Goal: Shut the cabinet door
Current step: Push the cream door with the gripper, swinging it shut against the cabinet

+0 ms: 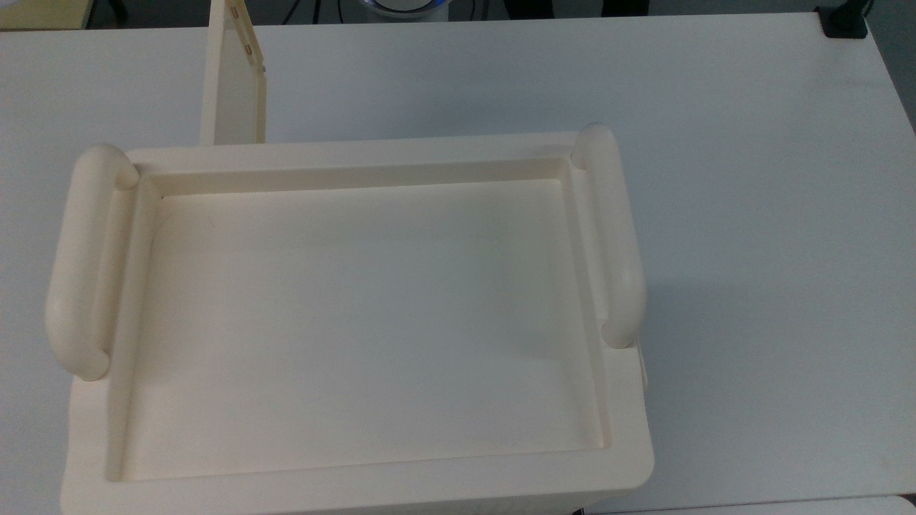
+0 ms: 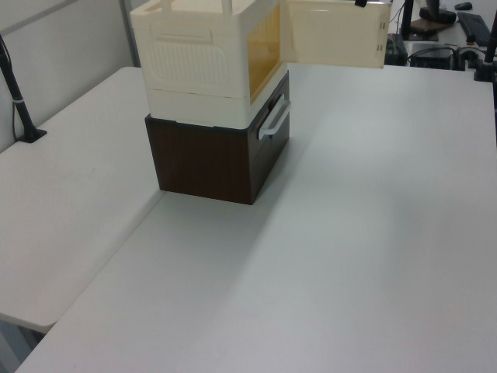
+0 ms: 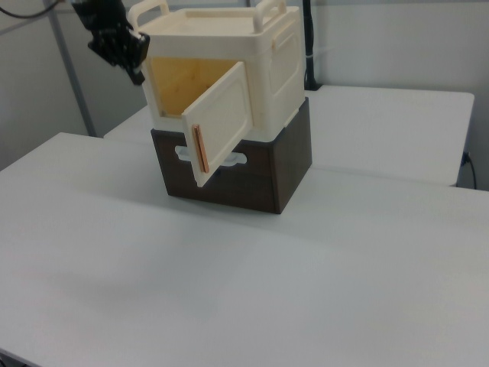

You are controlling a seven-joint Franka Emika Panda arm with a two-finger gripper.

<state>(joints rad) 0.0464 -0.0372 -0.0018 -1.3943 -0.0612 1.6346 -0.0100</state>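
The cream cabinet (image 3: 221, 57) stands on a dark brown box, its recessed top (image 1: 358, 315) flanked by two tubular handles. The cabinet door (image 3: 221, 122) hangs open, swung out from the front, with a reddish strip on its free edge. In the top view the door (image 1: 232, 86) sticks out toward the top edge at the top view's left; in the left view the door (image 2: 334, 33) juts to the right. My black gripper (image 3: 137, 74) hovers by the cabinet's upper front corner at the right view's left, apart from the door, fingers together and holding nothing. Its tip (image 2: 361, 3) pokes in at the left view's top edge.
A dark brown drawer box (image 2: 206, 159) with a pale handle (image 2: 273, 120) carries the cabinet. White table (image 2: 349, 233) spreads wide in front of it. A black clamp post (image 2: 19, 101) stands at the left view's left edge, and another black mount (image 1: 844, 21) sits at the top view's top right corner.
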